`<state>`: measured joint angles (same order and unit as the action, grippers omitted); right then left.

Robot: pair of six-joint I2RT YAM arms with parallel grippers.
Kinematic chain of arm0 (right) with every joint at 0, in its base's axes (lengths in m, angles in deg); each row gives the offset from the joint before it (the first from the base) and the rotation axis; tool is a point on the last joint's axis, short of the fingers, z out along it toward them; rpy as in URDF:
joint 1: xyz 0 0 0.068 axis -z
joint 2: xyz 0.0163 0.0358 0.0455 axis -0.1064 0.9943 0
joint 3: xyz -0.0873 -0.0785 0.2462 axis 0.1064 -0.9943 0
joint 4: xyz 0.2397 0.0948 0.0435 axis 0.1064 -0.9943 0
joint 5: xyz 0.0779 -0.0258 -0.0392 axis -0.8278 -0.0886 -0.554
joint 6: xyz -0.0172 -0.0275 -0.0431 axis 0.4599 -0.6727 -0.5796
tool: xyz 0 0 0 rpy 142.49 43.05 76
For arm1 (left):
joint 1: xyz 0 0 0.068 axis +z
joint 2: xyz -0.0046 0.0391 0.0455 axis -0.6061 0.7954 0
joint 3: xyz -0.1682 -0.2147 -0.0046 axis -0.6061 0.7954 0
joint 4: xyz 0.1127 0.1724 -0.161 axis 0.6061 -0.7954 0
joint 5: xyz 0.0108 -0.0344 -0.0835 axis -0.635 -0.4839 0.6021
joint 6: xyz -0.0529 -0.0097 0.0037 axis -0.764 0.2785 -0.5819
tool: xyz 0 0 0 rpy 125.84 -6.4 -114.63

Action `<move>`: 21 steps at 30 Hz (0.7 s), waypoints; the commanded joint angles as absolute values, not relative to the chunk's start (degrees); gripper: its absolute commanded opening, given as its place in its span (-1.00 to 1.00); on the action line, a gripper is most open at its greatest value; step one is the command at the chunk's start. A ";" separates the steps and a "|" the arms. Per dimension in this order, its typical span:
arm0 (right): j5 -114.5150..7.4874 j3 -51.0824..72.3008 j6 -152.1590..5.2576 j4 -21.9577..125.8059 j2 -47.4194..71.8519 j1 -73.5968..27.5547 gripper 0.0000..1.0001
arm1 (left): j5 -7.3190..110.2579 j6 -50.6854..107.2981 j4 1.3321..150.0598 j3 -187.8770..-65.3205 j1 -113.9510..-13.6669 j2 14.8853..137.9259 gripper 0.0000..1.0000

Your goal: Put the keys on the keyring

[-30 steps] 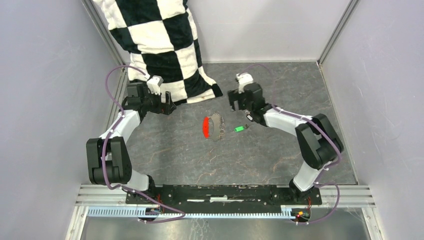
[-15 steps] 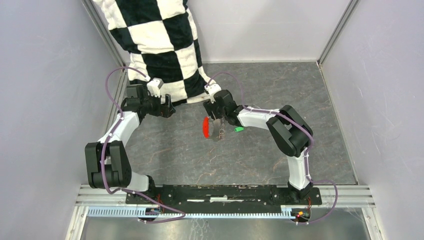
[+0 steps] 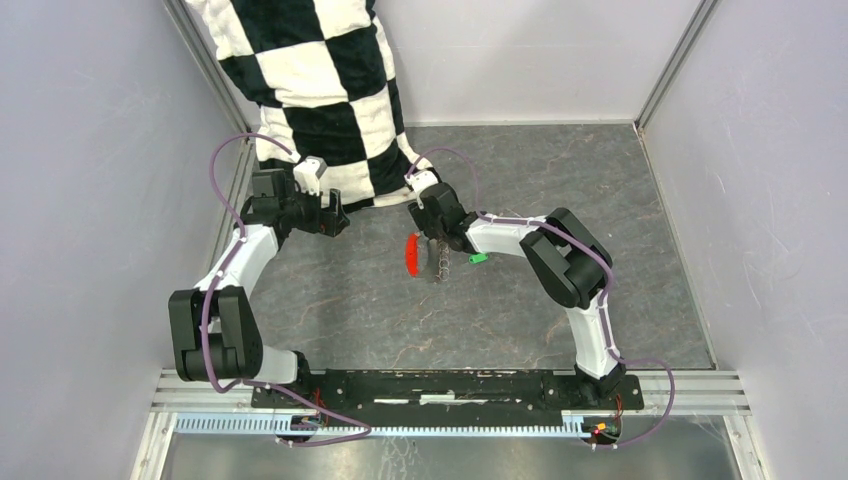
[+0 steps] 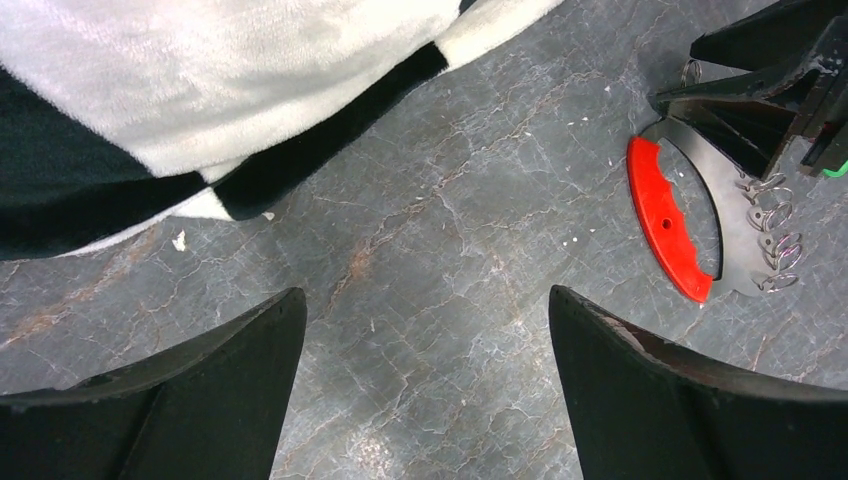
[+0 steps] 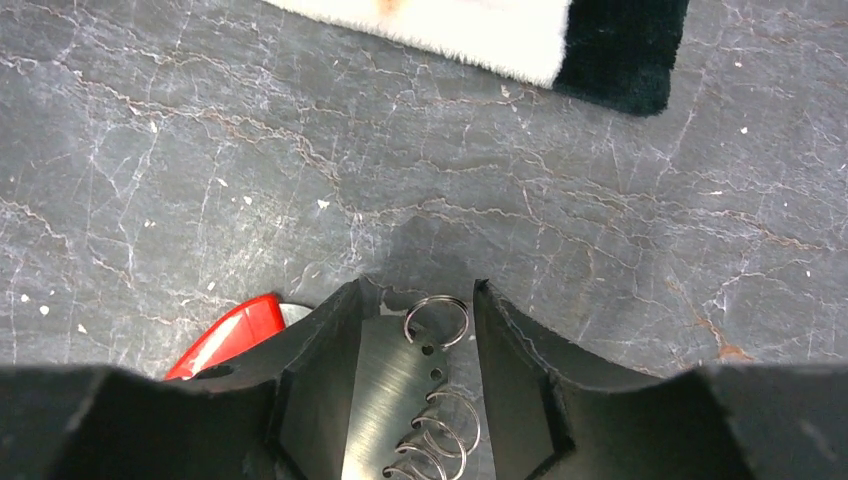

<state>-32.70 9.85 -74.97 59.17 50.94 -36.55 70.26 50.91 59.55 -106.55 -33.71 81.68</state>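
Right gripper [image 5: 417, 292]: your fingers stand half-closed, one on each side of the keyring's grey plate. You cannot tell whether they pinch it or only flank it.
Keyring [image 5: 385, 390]: it lies flat on the grey table [image 3: 560, 180] near the middle, directly under your right gripper.
Red piece [image 5: 232, 335]: the keyring's curved red part shows just outside one finger, at the left of your wrist view.
Small rings [image 5: 437, 320]: a row runs along the plate's edge between your fingers, the top one between the fingertips.
Green key [image 3: 479, 258]: it sits on the table just beside the keyring, apart from it, close to your right arm.
Left gripper [image 4: 425, 293]: jaws wide with nothing between them, over bare table, apart from the keyring.
Checkered cloth [image 3: 300, 80]: black and white, its edge lies just beyond your left gripper.
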 commanded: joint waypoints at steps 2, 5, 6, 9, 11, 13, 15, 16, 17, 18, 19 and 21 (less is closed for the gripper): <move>-30.92 12.93 -74.20 59.55 52.92 -36.78 -0.06 | 69.82 53.81 58.85 -106.30 -33.96 79.52 0.89; -31.27 12.85 -73.64 59.55 53.04 -36.78 -0.20 | 69.84 54.22 58.58 -106.21 -33.99 79.32 0.87; -31.53 12.85 -73.40 59.47 53.02 -36.76 -0.26 | 69.80 54.22 58.54 -106.20 -33.99 79.25 0.86; -32.29 12.21 -72.72 59.69 52.46 -36.75 -0.50 | 69.98 54.09 58.56 -106.41 -33.97 79.14 0.83; -33.04 11.52 -72.38 60.45 51.74 -36.69 -0.67 | 70.44 53.79 58.39 -106.54 -34.04 78.96 0.81; -34.32 10.99 -72.22 61.23 50.84 -36.65 -0.85 | 71.25 53.44 58.39 -106.58 -34.01 78.83 0.79; -36.66 10.45 -72.10 62.38 49.77 -36.62 -0.99 | 72.13 53.07 58.36 -106.55 -34.04 78.62 0.78; -38.69 10.24 -72.05 63.06 49.30 -36.57 -0.99 | 72.47 52.97 58.38 -106.55 -34.01 78.53 0.76; -40.06 10.13 -72.09 63.57 48.72 -36.60 -1.00 | 72.89 52.84 58.36 -106.55 -34.02 78.44 0.75; -41.65 9.96 -71.97 64.11 48.02 -36.56 -1.00 | 73.00 52.74 58.36 -106.47 -34.03 78.38 0.74; -42.40 9.83 -72.00 64.49 47.48 -36.60 -1.00 | 73.08 52.64 58.34 -106.40 -34.05 78.35 0.73; -43.63 9.30 -71.96 64.99 46.10 -36.57 -1.00 | 73.09 52.64 58.33 -106.30 -34.01 78.26 0.72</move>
<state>-38.71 9.96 -72.58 61.16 51.25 -36.59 70.93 51.35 58.65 -106.55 -33.71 80.15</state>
